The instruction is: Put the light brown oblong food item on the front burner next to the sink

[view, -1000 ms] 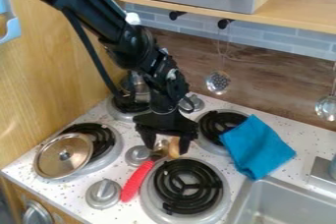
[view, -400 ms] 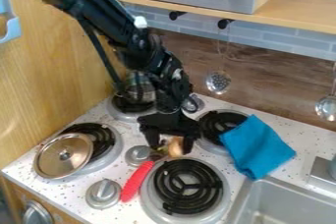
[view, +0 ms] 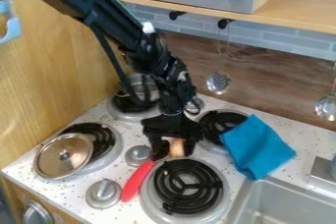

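Near the frame's centre, the black two-finger gripper (view: 175,154) is set around one small, pale tan object (view: 177,147), its long axis up-down; whether it is clasped cannot be told. One red-handled utensil (view: 137,181) is slanted from lower left towards the gripper, beside one of four black coil burners (view: 187,186).

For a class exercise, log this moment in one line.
hand: at tan object | red-handled utensil: by burner | blue cloth: near sink

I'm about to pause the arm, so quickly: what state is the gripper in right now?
Black metal-and-plastic gripper: at the small tan thing, near the red handle; open or closed on it, I can't tell.
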Available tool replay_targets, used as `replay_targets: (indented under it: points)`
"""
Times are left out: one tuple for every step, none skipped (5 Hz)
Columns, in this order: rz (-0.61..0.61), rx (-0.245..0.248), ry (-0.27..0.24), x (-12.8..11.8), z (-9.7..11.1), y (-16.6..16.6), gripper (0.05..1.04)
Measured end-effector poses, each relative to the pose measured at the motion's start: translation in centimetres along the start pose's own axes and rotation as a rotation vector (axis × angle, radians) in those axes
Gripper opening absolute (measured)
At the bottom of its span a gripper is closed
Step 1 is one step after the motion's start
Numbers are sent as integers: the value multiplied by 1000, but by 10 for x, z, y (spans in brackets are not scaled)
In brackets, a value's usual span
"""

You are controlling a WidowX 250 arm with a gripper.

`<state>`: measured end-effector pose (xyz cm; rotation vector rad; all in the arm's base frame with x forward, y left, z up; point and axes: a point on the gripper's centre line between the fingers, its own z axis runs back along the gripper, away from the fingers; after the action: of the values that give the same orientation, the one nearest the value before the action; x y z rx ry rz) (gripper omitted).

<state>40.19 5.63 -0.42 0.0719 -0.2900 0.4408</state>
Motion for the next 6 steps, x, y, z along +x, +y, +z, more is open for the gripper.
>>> replay_targets:
  points:
    - [1, 4, 13, 1, -7, -2, 961]
    - [16, 2, 9, 2, -7, -2, 682]
    - [16, 5, 8, 3, -7, -2, 550]
    - [17, -2, 6, 0, -8, -2, 549]
    - [11, -17, -20, -2, 6, -1, 549]
    - [17, -33, -61, -3, 30, 1, 549]
